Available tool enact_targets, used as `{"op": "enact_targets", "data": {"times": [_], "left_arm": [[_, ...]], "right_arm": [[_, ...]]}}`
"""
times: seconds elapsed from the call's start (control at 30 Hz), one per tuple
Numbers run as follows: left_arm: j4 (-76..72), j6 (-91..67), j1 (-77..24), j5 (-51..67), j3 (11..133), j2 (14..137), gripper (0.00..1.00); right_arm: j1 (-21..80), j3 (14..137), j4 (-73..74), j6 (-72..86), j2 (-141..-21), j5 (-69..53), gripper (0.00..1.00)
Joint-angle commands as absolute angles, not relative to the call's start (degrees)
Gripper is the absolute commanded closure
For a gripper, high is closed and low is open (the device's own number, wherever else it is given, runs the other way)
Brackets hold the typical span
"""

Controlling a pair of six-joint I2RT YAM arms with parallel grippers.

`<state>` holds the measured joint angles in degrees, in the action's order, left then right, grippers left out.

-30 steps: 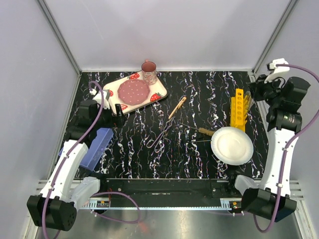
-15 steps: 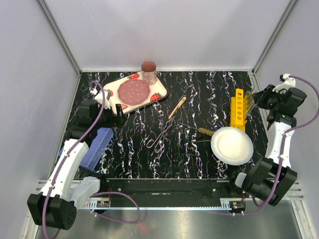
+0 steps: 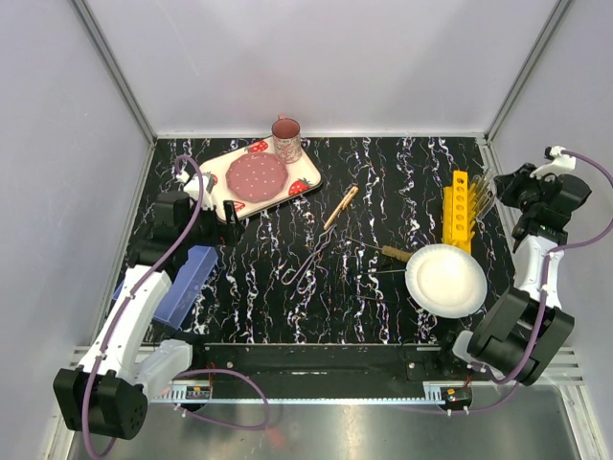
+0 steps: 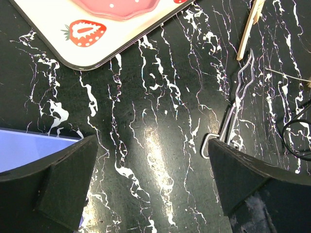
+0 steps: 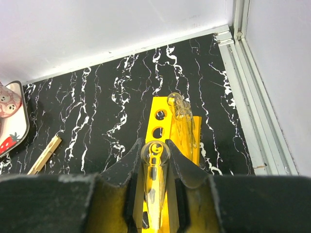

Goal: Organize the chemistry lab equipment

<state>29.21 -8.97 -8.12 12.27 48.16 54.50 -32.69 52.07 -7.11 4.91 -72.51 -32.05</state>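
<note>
A white plate (image 3: 445,280) is set just in front of the yellow rack (image 3: 460,206), with a wooden-handled tool (image 3: 395,253) beside the plate's left rim. A bent wire tong (image 3: 308,261) and a wooden stick (image 3: 340,206) are laid left of the rack on the black, white-veined table (image 3: 383,172). Far left of the rack, the left gripper (image 4: 150,184) is held wide apart. Over the rack, a clear test tube (image 5: 154,194) is clamped by the right gripper (image 5: 155,155), and another tube (image 5: 182,119) is stood in the rack. Plain grey walls (image 3: 316,57) are seen behind.

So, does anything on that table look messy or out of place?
Yes: the wire tong and a wooden stick lie loose and askew mid-table, another wooden-handled tool lies beside the white plate, and a glass tube sits tilted by the yellow rack.
</note>
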Motion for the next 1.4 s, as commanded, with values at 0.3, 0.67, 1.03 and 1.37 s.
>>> {"op": "enact_targets", "data": {"times": [0.3, 0.67, 1.03, 1.37], "left_arm": [[25.7, -7.8, -8.0, 13.5, 47.7, 54.3, 0.01], [25.5, -7.7, -7.9, 14.0, 47.5, 54.8, 0.01], [25.6, -7.7, -8.0, 14.1, 47.5, 55.4, 0.01], [25.5, -7.6, -8.0, 14.2, 47.5, 55.3, 0.01]], "right_arm": [[-33.0, 51.1, -15.1, 3.2, -78.1, -32.2, 0.86], [-33.0, 52.9, -16.3, 1.2, -82.9, -32.5, 0.86], [-33.0, 54.2, -17.4, 1.7, -85.5, -33.3, 0.86], [-33.0, 55.5, -17.4, 2.9, -84.8, -33.9, 0.86]]}}
